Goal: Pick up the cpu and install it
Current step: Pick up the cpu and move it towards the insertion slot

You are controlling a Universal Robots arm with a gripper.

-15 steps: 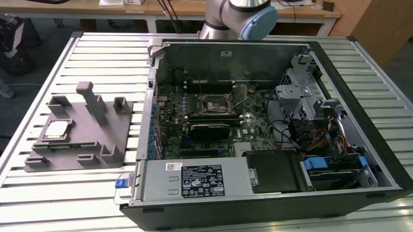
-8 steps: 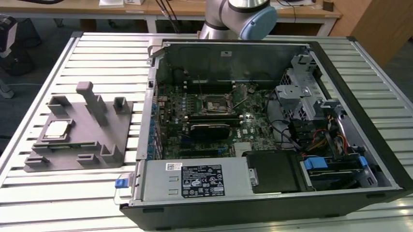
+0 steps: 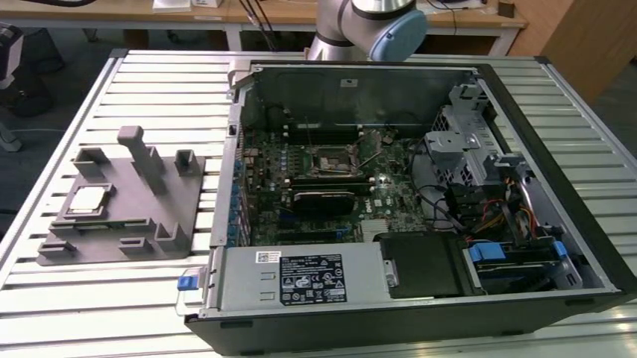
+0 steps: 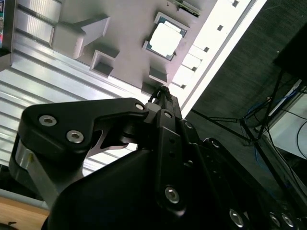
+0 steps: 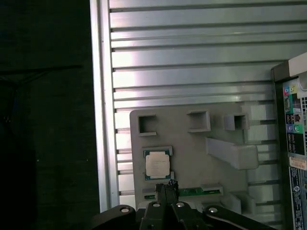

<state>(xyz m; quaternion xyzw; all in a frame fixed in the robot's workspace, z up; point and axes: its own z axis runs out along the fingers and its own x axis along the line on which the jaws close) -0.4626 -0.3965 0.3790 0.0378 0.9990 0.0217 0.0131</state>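
Big slatted metal table [image 3: 149, 82], open PC case [image 3: 348, 97] on it. Grey fixture [image 3: 115, 227] sits to the exterior view's left of the case. Your gripper [image 5: 166, 185] hangs over the fixture, fingers pressed together w/ nothing in them. The cpu [image 3: 88, 200] lies flat in its fixture pocket, near the tips in both wrist views.

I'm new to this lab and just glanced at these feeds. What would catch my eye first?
The open computer case lying on the slatted metal table, its motherboard exposed, dominates the exterior view. At that view's left, the shiny cpu sits in a grey fixture block. In both wrist views the gripper is aimed at that block, its tip lined up just beside the cpu.
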